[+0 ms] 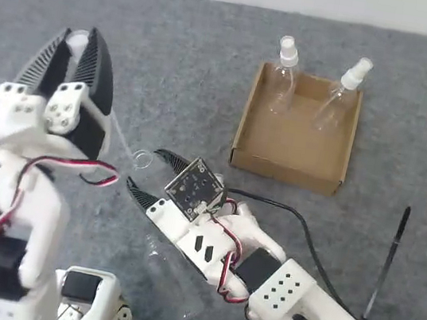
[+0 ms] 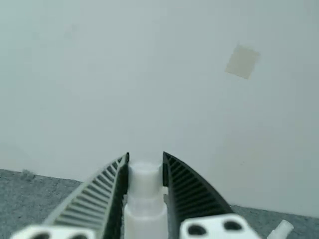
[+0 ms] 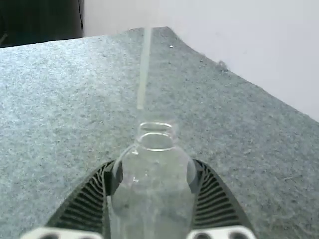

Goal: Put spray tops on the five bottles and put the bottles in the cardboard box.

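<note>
The left gripper (image 2: 145, 159) is raised over the left of the grey mat (image 1: 196, 61), its jaws clamped on a white spray top (image 2: 144, 191); the top's thin dip tube (image 3: 144, 64) slants down towards the right gripper (image 3: 152, 169); that one is closed round the shoulders of a clear bottle (image 3: 152, 189), whose open neck points towards the tube; the tube's tip seems to stop just short of the mouth, though I can't be sure; well apart sits the cardboard box (image 1: 284, 171), with two capped bottles (image 1: 283, 78) leaning inside at its far wall.
</note>
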Motion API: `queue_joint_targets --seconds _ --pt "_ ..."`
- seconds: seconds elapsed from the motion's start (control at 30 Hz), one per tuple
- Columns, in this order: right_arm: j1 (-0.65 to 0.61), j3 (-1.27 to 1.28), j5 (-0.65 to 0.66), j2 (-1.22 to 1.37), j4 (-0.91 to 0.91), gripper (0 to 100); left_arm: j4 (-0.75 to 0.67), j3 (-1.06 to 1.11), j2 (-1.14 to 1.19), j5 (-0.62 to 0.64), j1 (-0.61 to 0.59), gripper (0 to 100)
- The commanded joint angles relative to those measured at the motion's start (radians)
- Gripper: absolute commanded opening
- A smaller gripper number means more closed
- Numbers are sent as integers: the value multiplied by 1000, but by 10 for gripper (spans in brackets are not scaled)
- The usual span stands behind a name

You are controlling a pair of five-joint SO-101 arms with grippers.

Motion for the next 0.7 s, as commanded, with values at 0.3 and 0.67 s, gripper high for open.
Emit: queue_joint_targets --seconds 0.3,0.67 --pt "2 -8 -15 -8 -27 6 -69 156 -12 12 130 11" --pt "44 44 -18 -10 -88 6 87 219 -12 -21 144 11"
